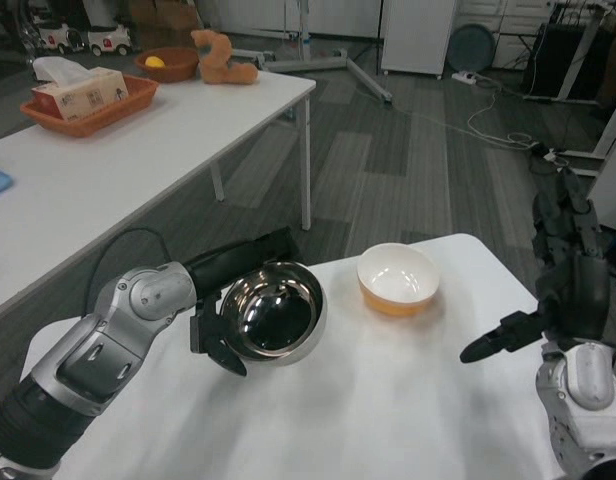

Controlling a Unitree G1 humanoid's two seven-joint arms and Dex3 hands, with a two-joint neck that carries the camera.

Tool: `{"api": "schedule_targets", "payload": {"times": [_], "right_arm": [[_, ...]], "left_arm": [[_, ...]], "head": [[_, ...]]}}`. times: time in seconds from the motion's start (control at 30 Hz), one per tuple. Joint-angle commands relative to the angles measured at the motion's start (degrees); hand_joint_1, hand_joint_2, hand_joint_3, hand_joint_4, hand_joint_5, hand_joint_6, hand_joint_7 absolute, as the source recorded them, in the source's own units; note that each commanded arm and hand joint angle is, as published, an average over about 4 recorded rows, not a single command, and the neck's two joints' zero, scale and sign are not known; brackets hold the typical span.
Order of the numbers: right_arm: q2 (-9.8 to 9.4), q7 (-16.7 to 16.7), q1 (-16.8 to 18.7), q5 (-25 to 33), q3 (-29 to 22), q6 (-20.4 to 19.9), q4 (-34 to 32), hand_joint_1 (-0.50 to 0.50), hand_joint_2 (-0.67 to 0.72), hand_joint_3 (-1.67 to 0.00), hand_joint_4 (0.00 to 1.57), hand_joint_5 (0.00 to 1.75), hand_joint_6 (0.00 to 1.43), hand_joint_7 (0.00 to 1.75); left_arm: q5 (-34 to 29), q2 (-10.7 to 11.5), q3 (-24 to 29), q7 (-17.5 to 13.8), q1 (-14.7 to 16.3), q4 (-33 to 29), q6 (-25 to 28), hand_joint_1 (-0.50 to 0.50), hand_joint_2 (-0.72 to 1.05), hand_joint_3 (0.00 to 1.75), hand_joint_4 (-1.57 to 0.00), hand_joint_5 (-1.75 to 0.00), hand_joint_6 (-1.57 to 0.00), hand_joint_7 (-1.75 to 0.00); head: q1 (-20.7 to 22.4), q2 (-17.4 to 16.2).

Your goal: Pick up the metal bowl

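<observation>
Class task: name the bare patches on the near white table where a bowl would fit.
Bare: the near middle, between the left hand holding the metal bowl and the right hand; also near the right hand. Crowded: the far edge, around the orange bowl.

On the near table (388, 400), the metal bowl (276, 312) sits at nine o'clock of the other bowl (398, 279), the two near each other but apart. The left hand (220, 335) grips the metal bowl at its nine o'clock side; the bowl seems tilted, though whether it is clear of the tabletop is hard to tell. The right hand (563, 270) stands at three o'clock of the other bowl, well apart from it. At eleven o'clock lies a second table (138, 150), bearing a tray (90, 105) with a tissue box (78, 90) in it, and a basket (168, 64) at the tray's two o'clock.
</observation>
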Motion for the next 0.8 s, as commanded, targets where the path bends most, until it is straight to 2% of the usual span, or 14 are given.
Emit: {"api": "schedule_targets", "payload": {"times": [0.03,0.23,0.37,0.53,0.67,0.8], "right_arm": [[0.15,0.0,0.0,0.3,-0.6,-0.1,0.6,-0.33,0.65,0.0,0.0,0.0,0.0,0.0],[0.15,1.5,-0.1,-0.1,-0.6,1.0,0.1,-0.33,0.66,0.0,0.0,0.0,0.0,0.0],[-0.07,4.0,-0.2,-0.4,-0.6,3.3,-0.8,-0.33,0.61,0.0,0.0,0.0,0.0,0.0],[-0.29,7.3,-0.4,-0.9,-0.7,6.0,-2.2,-0.33,0.6,0.0,0.0,0.0,0.0,0.0],[-0.34,9.0,-0.3,-0.9,-0.7,7.2,-3.3,-0.33,0.6,0.0,0.0,0.0,0.0,0.0],[-0.27,9.1,-0.2,-0.9,-0.7,7.3,-3.5,-0.33,0.6,0.0,0.0,0.0,0.0,0.0]], "left_arm": [[-5.8,3.7,-1.5,-0.9,-3.4,-1.5,3.9,-0.3,0.96,1.64,-1.35,-1.75,-0.68,-1.68],[-11.2,5.9,-1.7,-2.1,-8.1,-1.8,6.3,-0.3,0.96,1.66,-1.35,-1.75,-0.67,-1.68],[-11.7,7.5,-2.4,-4.1,-11.5,-1.8,8.4,-0.3,0.96,1.72,-1.35,-1.75,-0.63,-1.68],[-12.6,9.1,-3.1,-4.8,-14.9,-1.8,9.3,-0.3,0.96,1.75,-1.35,-1.75,-0.63,-1.68],[-13.3,10.5,-3.8,-4.9,-16.7,-1.8,9.5,-0.3,0.96,1.75,-1.35,-1.75,-0.63,-1.68],[-13.3,11.3,-4.5,-5.0,-17.4,-1.8,9.5,-0.3,0.96,1.68,-1.35,-1.75,-0.63,-1.68]], "head": [[-1.2,2.4],[-4.2,5.8],[-5.9,7.6],[-9.1,10.6],[-11.1,11.8],[-12.4,12.0]]}}
